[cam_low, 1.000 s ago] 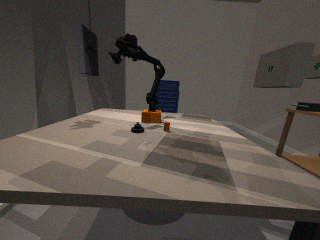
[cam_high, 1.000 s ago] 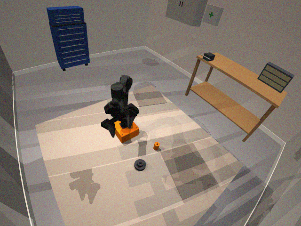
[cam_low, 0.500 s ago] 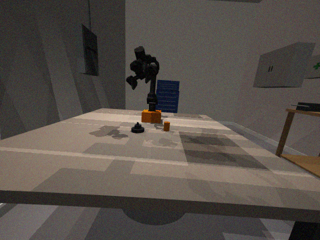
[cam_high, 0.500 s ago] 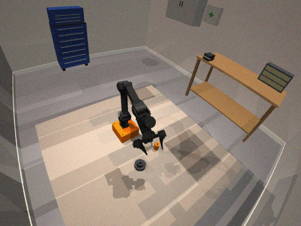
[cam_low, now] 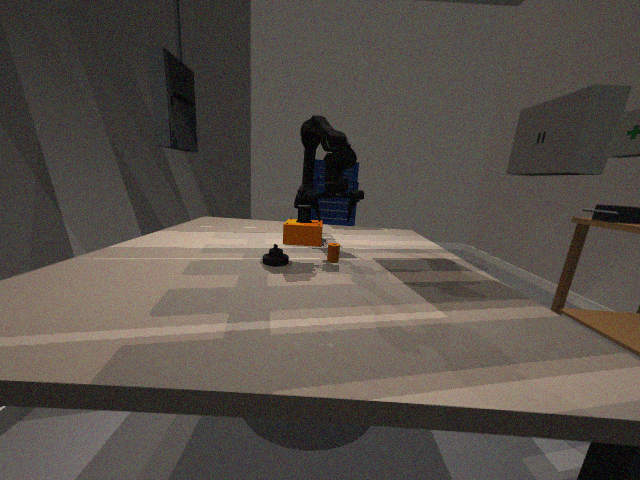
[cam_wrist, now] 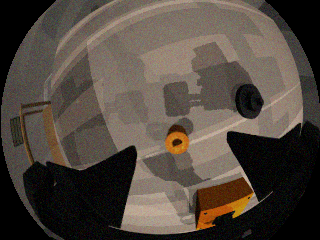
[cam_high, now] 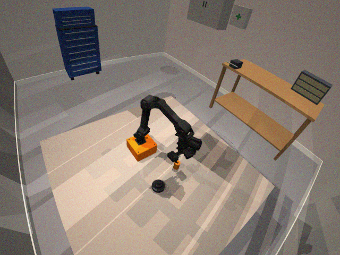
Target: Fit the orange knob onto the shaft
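Observation:
The orange knob (cam_high: 176, 165) (cam_low: 333, 253) (cam_wrist: 170, 146) stands upright on the table, its round hole end up. The black round pedestal (cam_high: 158, 186) (cam_low: 275, 259) (cam_wrist: 242, 107) stands apart from it, to its left in the top and exterior views and to its right in the wrist view. The thin shaft (cam_low: 275, 246) rises from its middle; its flat side cannot be made out. My gripper (cam_high: 181, 159) (cam_low: 334, 221) (cam_wrist: 183, 144) is wide open and empty, pointing down above the knob. In the wrist view the knob shows between the two fingertips. Neither finger touches it.
The orange base block (cam_high: 142, 149) (cam_low: 302, 233) (cam_wrist: 220, 202) of the arm stands behind the knob and pedestal in the top and exterior views. A wooden workbench (cam_high: 263, 79) and a blue drawer cabinet (cam_high: 78, 43) stand beyond the table.

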Motion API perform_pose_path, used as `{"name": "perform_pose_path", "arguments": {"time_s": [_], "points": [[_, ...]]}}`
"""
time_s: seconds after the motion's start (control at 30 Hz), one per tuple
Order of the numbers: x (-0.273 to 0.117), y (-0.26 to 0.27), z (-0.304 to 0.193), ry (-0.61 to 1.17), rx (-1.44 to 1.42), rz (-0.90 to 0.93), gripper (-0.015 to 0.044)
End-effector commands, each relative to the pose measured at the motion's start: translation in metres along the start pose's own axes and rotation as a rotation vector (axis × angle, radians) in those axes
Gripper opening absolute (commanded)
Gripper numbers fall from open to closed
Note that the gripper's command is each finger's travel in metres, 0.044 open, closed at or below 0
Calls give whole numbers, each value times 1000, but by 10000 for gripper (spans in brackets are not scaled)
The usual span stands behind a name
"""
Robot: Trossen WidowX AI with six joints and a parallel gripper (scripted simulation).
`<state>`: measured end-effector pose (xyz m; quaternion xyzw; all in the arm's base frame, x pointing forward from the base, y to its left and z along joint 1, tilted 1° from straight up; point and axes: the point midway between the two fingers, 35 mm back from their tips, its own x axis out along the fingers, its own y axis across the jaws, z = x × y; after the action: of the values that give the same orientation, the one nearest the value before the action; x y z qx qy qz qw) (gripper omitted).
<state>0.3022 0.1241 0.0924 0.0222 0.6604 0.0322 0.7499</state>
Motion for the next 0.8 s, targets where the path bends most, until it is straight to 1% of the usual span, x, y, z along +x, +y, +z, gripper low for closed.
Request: {"name": "perform_pose_path", "arguments": {"time_s": [0.0,0.17,0.27,0.3,0.4,0.5,0.77], "points": [[13,9,-31,118,-80,-68,440],[17,9,-33,124,-85,-72,440],[46,7,-35,124,-85,-72,440],[49,7,-35,124,-85,-72,440],[49,7,-35,124,-85,-72,440],[62,6,-35,124,-85,-72,440],[71,6,-36,124,-85,-72,440]]}}
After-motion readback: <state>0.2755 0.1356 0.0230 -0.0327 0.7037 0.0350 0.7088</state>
